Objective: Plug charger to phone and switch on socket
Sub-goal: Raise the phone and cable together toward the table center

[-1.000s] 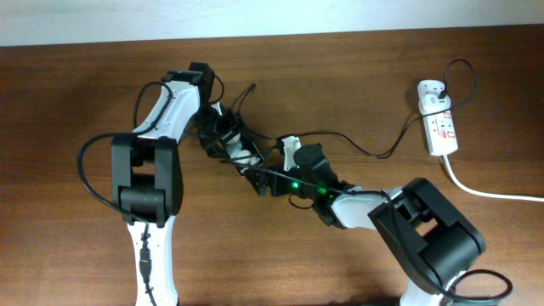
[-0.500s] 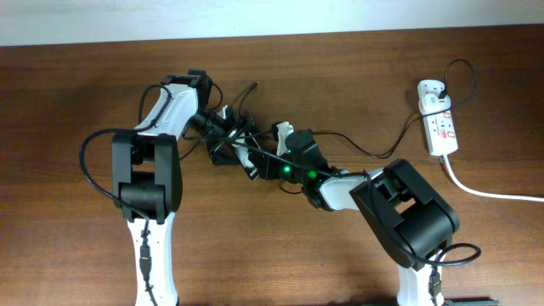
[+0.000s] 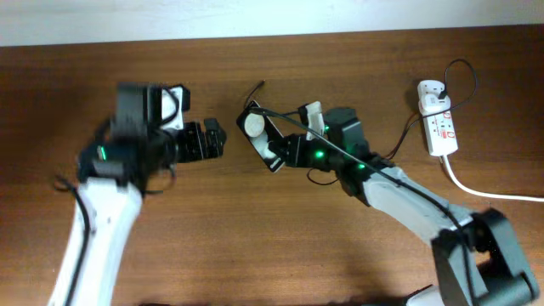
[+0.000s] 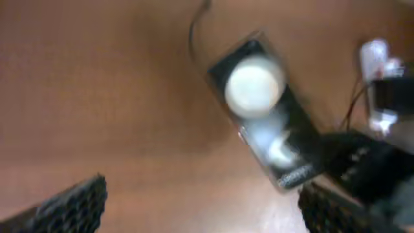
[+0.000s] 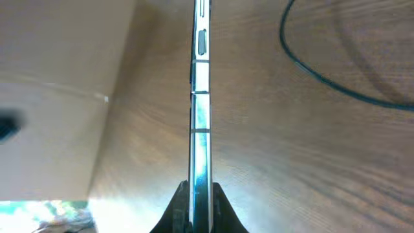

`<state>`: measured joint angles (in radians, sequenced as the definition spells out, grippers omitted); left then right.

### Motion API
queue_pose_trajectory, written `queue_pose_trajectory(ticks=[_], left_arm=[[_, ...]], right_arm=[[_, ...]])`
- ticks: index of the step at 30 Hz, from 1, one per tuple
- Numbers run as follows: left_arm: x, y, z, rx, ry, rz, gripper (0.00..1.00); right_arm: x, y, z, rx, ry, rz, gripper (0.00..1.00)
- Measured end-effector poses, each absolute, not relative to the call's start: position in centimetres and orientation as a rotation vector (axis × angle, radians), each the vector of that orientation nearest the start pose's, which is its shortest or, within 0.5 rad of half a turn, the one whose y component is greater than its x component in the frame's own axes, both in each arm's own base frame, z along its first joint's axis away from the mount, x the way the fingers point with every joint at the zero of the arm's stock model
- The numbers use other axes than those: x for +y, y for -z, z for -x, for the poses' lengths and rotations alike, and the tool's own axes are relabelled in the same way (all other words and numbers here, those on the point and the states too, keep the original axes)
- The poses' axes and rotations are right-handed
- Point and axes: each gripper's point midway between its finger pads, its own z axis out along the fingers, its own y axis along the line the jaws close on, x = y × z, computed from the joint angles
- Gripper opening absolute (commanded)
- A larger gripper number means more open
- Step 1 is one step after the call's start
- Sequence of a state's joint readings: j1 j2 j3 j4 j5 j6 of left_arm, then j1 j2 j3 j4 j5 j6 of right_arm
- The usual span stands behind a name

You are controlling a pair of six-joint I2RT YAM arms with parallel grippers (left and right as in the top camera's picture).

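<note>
Two arms work at a brown wood-grain worktop [image 3: 255, 246] whose far edge meets a pale wall [image 3: 255, 17]. There is one phone [image 3: 262, 136], one charger [image 3: 399, 143] and one socket [image 3: 440, 127]. The phone sits mid-worktop toward the far edge, between the two claws. It is clamped at one end by the right claw [image 3: 280, 153], and whether it touches the wood cannot be told. The left claw [image 3: 208, 140] is empty, its fingers apart, just left of the phone. The socket lies near the far right corner, and the charger trails from it toward the centre. Of the wrist views, only the left shows both white round spots on the phone [image 4: 265, 116], framed by the spread left claw [image 4: 200, 207], though blurred. Only the right wrist view shows the phone [image 5: 199, 97] edge-on, pinched by the right claw [image 5: 199, 200], with the charger [image 5: 310, 72] curving over the wood beside it.
</note>
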<state>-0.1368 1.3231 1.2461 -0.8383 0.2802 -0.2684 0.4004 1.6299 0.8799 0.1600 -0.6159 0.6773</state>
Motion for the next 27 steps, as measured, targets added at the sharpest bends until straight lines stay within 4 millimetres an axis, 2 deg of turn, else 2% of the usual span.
queue_pose_trajectory(ticks=[2, 4, 5, 7, 10, 14, 17, 22, 24, 27], left_arm=[[-9.9, -19.6, -32.3, 2.409, 0.583, 0.031, 0.99], [-11.0, -18.5, -33.2, 2.271, 0.687, 0.027, 0.99], [-11.7, -17.2, -33.0, 2.254, 0.752, 0.021, 0.99], [-12.8, -16.4, -33.5, 2.202, 0.847, 0.023, 0.99], [-14.4, -15.4, -34.8, 2.176, 0.971, 0.031, 0.99], [-18.7, -14.5, -36.8, 2.089, 1.195, 0.005, 0.99], [-20.4, -16.0, -38.0, 1.972, 1.328, 0.014, 0.99], [-21.2, -17.4, -38.5, 1.897, 1.469, 0.092, 0.99], [-21.8, -18.3, -38.4, 1.859, 1.515, 0.094, 0.99], [-21.9, -19.9, -38.4, 1.796, 1.565, 0.102, 0.99]], right_arm=[[26.3, -14.7, -35.1, 2.315, -1.342, 0.107, 0.04], [26.7, -14.9, -34.2, 2.336, -1.421, 0.107, 0.04], [26.7, -15.0, -34.1, 2.344, -1.446, 0.09, 0.04], [25.8, -15.2, -34.5, 2.351, -1.482, 0.018, 0.04], [23.0, -15.5, -36.2, 2.332, -1.507, -0.109, 0.04], [22.9, -16.9, -36.8, 2.277, -1.555, -0.119, 0.04], [23.0, -17.4, -36.9, 2.259, -1.577, -0.127, 0.04], [24.1, -19.1, -37.1, 2.19, -1.62, -0.088, 0.04], [25.3, -19.1, -36.4, 2.199, -1.643, -0.059, 0.04], [26.2, -18.2, -36.8, 2.193, -1.666, -0.051, 0.04]])
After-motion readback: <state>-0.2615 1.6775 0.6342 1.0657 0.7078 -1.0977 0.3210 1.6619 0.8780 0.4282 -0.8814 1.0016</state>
